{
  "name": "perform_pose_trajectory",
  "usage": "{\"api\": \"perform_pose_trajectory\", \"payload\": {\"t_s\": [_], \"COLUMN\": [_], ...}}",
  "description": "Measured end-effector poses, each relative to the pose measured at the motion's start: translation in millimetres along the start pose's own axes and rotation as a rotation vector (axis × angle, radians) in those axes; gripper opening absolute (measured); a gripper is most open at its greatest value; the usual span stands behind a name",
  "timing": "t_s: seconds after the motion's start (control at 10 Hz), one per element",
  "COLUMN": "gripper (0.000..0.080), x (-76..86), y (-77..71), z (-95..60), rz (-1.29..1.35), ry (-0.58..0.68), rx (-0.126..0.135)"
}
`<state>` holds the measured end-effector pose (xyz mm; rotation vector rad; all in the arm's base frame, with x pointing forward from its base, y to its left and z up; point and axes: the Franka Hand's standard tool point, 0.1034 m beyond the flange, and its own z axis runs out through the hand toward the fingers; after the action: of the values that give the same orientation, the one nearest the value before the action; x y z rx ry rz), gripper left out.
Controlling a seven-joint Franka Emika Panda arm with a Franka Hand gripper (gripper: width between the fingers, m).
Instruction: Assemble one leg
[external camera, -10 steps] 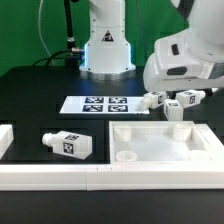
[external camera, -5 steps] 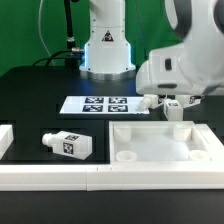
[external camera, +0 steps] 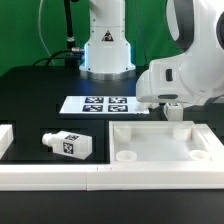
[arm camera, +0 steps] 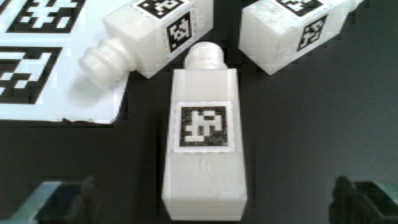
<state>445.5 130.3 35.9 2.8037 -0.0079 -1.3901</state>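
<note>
Nearest the exterior camera, a white rail [external camera: 100,178] runs along the front of the table [external camera: 40,100]. Just behind it, on that view's left, a lone leg [external camera: 66,145] lies on its side with its tag [external camera: 70,148] facing the camera. On the right the panel [external camera: 160,143] lies flat, with round sockets in its corners. Further back is the marker board [external camera: 103,104]. To its right the arm [external camera: 185,75] hangs low and hides most of what's under it. One leg end pokes out just beyond the panel, can't tell which leg it is. The base [external camera: 107,50] is at the very back.

In the wrist view the gripper [arm camera: 210,203] is wide open. Its dark fingers [arm camera: 63,200] sit either side of the blunt end of the middle leg [arm camera: 205,130]. Black table shows in both gaps, so nothing is touching. That leg lies flat, tag up, with its narrow tip pointing into the gap between two more legs [arm camera: 157,35] lying side by side. Can't tell if the tip touches them. One of the pair has its round end over the marker board's edge.
</note>
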Motion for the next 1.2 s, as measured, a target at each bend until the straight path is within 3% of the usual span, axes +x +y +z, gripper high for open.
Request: {"api": "perform_pose_trajectory", "payload": {"t_s": [0.3, 0.5, 0.7, 0.9, 1.0, 1.1, 1.2], "gripper": [0.0649, 0.0649, 0.0649, 0.0391, 0.0391, 0.0284, 0.0284], "x": [3.1, 12.3, 15.4, 15.5, 15.6, 15.6, 15.4], "y": [0.4, 0.8, 0.8, 0.8, 0.9, 0.8, 1.0], "z": [18.1, 28.5, 29.3, 29.7, 29.9, 29.8, 27.5], "rz": [0.005, 0.008, 0.009, 0.009, 0.009, 0.009, 0.005], "ry": [-0.052, -0.014, 0.004, 0.003, 0.003, 0.003, 0.006], "rx": [-0.014, -0.005, -0.002, -0.002, -0.002, -0.002, -0.001]}}
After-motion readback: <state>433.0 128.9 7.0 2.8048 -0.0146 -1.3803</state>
